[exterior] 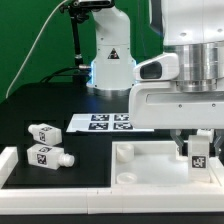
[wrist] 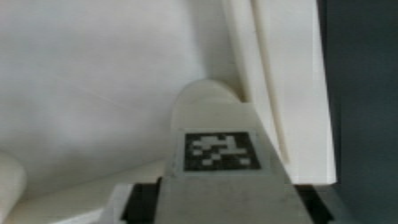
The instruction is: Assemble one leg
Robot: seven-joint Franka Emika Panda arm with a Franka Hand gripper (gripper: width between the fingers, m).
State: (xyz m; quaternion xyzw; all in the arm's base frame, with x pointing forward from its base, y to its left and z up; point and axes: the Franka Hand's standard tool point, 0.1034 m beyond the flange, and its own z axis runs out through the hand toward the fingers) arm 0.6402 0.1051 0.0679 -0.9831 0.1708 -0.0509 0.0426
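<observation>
One leg [exterior: 198, 150] sits upright in the tool [exterior: 198, 160], over a corner of the white panel [exterior: 140, 160].
Clenched on the leg, the tool holds it vertical, probably so its narrower end can meet a corner hole; the wrist view shows its tag between the fingers, beside the panel's raised rim. Two spare legs [exterior: 43, 133] lie close together on the table [exterior: 90, 160], near the marker board [exterior: 100, 122].

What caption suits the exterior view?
Claw holds a tagged leg over the white panel; two legs wait aside.
</observation>
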